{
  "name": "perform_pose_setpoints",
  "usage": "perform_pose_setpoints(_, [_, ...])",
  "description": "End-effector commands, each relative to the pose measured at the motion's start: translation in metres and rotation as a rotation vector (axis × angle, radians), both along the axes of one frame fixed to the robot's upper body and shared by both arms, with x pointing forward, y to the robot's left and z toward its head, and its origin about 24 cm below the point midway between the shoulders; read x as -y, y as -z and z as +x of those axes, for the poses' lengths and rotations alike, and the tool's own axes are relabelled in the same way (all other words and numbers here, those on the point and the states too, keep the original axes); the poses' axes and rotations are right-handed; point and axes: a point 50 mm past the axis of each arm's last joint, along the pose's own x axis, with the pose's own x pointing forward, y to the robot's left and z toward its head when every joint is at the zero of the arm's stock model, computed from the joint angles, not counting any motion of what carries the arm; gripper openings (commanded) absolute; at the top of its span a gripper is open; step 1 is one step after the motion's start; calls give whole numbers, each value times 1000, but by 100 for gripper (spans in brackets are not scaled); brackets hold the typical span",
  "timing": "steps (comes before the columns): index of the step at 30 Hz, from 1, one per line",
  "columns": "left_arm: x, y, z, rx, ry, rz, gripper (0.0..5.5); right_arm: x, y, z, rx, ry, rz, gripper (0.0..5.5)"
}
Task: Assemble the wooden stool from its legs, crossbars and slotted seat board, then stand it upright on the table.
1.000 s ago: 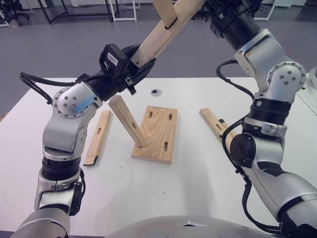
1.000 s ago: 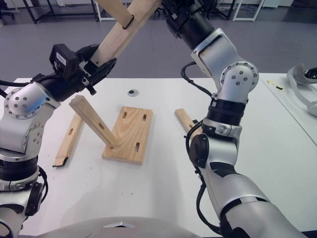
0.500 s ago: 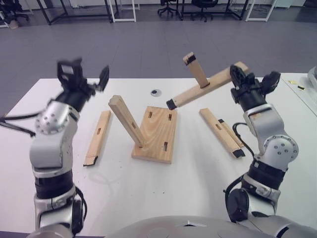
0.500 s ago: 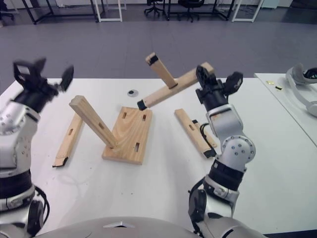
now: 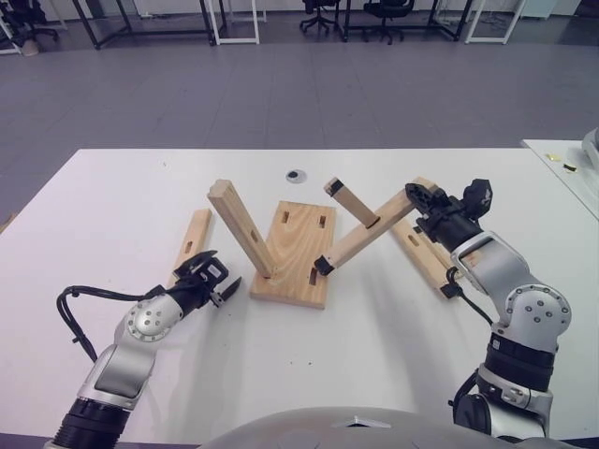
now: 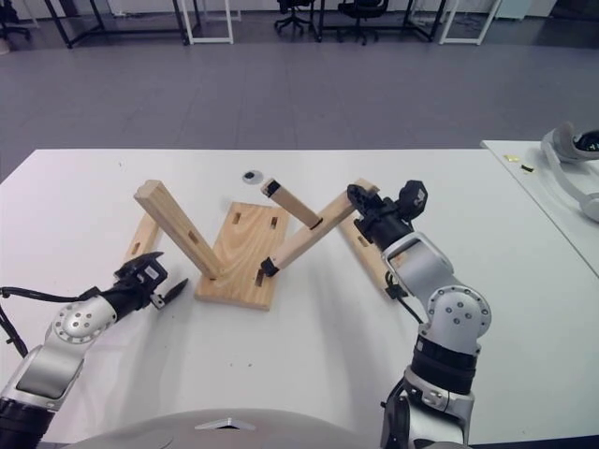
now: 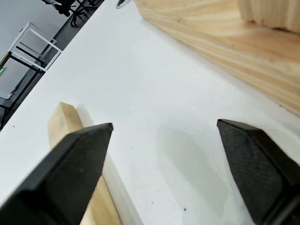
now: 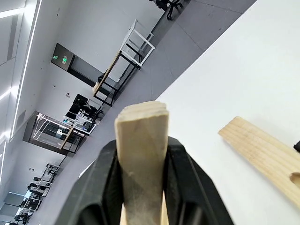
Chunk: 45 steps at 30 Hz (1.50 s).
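Observation:
The slotted seat board (image 5: 298, 245) lies flat mid-table, with one leg (image 5: 239, 227) standing tilted in a slot. My right gripper (image 5: 424, 206) is shut on the upper end of a second leg (image 5: 367, 236), which has a short crossbar (image 5: 352, 201) joined to it. That leg's black-tipped lower end hovers just over the board by a slot. Low over the table to the board's left, my left gripper (image 5: 223, 286) is open beside a loose leg (image 5: 190, 245). In the left wrist view its fingertips (image 7: 77, 154) hold nothing, with the loose leg (image 7: 77, 187) beside them.
Another loose leg (image 5: 429, 260) lies on the table under my right arm. A small round grommet (image 5: 296, 174) sits behind the board. A white headset (image 6: 576, 140) rests on a side table at the right. The white table (image 5: 112, 201) is bare at the left and front.
My left arm has dropped from well above the table to just above it beside the loose leg. My right arm has lowered the leg with its crossbar, so its tip is now just above the board.

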Motion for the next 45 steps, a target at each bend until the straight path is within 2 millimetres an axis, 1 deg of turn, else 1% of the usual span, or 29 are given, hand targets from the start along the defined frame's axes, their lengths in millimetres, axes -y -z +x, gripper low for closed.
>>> perform_pose_setpoints(1, [19, 3, -9, -84, 53, -103, 410, 20, -37, 10, 196, 86, 30, 100])
perform_pose_setpoints(3, [27, 3, -12, -116, 62, -167, 410, 27, -46, 11, 248, 100, 35, 100])
perform_pose_setpoints(4, [31, 3, -14, -136, 65, -205, 410, 29, -47, 12, 254, 98, 5, 100])
perform_pose_setpoints(6, [39, 2, -14, -154, 65, -261, 410, 30, -43, 11, 237, 65, -92, 100])
perform_pose_setpoints(9, [56, 2, -5, -144, 60, -339, 410, 29, -39, 5, 223, 14, -220, 100])
perform_pose_setpoints(12, [74, 2, -2, -140, 43, -431, 410, 25, -40, -2, 215, -10, -214, 100])
perform_pose_setpoints(15, [82, 6, -5, -154, 39, -452, 410, 26, -41, -8, 198, -5, -204, 100])
perform_pose_setpoints(17, [82, 10, -8, -162, 31, -444, 410, 27, -42, -13, 178, -8, -225, 100])
perform_pose_setpoints(20, [76, 12, -11, -151, 3, -416, 410, 27, -44, -17, 160, -10, -235, 100])
perform_pose_setpoints(22, [67, 6, -11, -119, -29, -415, 410, 17, -42, -20, 143, -49, -231, 100])
perform_pose_setpoints(24, [57, 2, -11, -94, -54, -395, 410, 11, -35, -24, 108, -72, -234, 100])
perform_pose_setpoints(26, [50, 1, -12, -77, -74, -377, 410, 10, -30, -25, 82, -67, -231, 100])
perform_pose_setpoints(28, [42, -4, -7, -21, -117, -385, 410, 13, -24, -27, 49, -23, -239, 100])
perform_pose_setpoints(30, [37, -10, -3, 25, -147, -401, 410, 14, -22, -28, 39, 5, -269, 100])
perform_pose_setpoints(32, [36, -12, -1, 43, -156, -411, 410, 14, -23, -28, 43, 14, -283, 100])
perform_pose_setpoints(35, [36, -17, 4, 79, -173, -419, 410, 12, -29, -28, 78, 44, -353, 100])
perform_pose_setpoints(38, [36, -18, 5, 87, -176, -422, 410, 10, -27, -29, 93, 59, -382, 100])
perform_pose_setpoints(40, [38, -20, 7, 92, -170, -423, 410, 4, -21, -34, 107, 60, -437, 100])
perform_pose_setpoints(42, [38, -22, 9, 100, -168, -427, 410, -7, -14, -41, 162, 33, -518, 100])
perform_pose_setpoints(45, [39, -22, 9, 101, -165, -430, 410, -12, -8, -45, 228, 18, -549, 100])
